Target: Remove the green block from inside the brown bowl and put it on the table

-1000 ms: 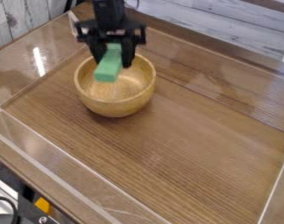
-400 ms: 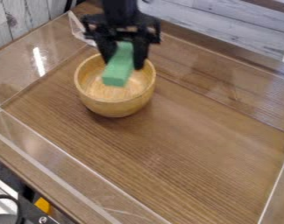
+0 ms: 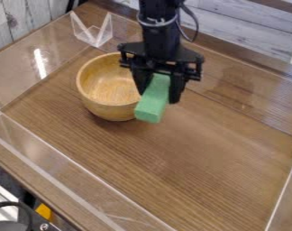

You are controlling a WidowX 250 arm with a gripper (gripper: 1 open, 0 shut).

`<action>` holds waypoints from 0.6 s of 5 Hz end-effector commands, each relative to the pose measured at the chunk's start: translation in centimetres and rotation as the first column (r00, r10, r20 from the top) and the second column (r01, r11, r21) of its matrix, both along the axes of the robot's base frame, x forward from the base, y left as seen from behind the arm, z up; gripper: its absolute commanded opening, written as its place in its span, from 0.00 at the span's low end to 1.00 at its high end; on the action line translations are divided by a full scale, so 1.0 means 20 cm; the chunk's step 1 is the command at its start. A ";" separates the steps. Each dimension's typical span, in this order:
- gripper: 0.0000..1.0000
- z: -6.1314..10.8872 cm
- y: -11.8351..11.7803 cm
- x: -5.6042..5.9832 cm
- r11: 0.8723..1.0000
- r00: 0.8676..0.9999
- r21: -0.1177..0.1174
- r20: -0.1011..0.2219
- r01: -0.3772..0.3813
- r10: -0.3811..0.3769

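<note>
My gripper [image 3: 162,87] hangs just right of the brown bowl [image 3: 113,87], shut on the green block [image 3: 153,100]. The block is tilted, its lower end sticking out below the black fingers, above the table [image 3: 209,153] and close to the bowl's right rim. It is not touching the tabletop as far as I can tell. The bowl's glossy inside is bare.
Clear plastic walls [image 3: 64,171] run along the table's edges, with a folded clear piece [image 3: 91,29] at the back left. A pale plank wall stands behind. Open wood-grain surface stretches to the right and front of the bowl.
The gripper has carried the green block up out of the bowl and to the right, past the rim. The bowl has stayed in place.
</note>
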State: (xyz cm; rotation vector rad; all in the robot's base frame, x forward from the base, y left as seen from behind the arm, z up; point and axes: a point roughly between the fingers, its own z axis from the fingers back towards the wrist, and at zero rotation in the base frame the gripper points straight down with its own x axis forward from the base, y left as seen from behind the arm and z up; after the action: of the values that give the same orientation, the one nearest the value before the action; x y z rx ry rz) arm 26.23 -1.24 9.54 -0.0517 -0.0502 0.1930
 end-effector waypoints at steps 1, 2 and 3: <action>0.00 0.00 -0.04 0.03 1.000 1.000 0.007 0.024 -0.018 0.017; 0.00 -0.07 -0.07 0.09 1.000 1.000 0.016 0.026 0.003 -0.003; 0.00 -0.12 -0.08 0.14 0.999 0.999 0.026 0.033 0.023 -0.024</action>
State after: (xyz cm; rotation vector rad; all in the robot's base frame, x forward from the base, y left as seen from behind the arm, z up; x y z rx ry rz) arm 28.05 -2.77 5.68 -0.0252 -0.0284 0.1767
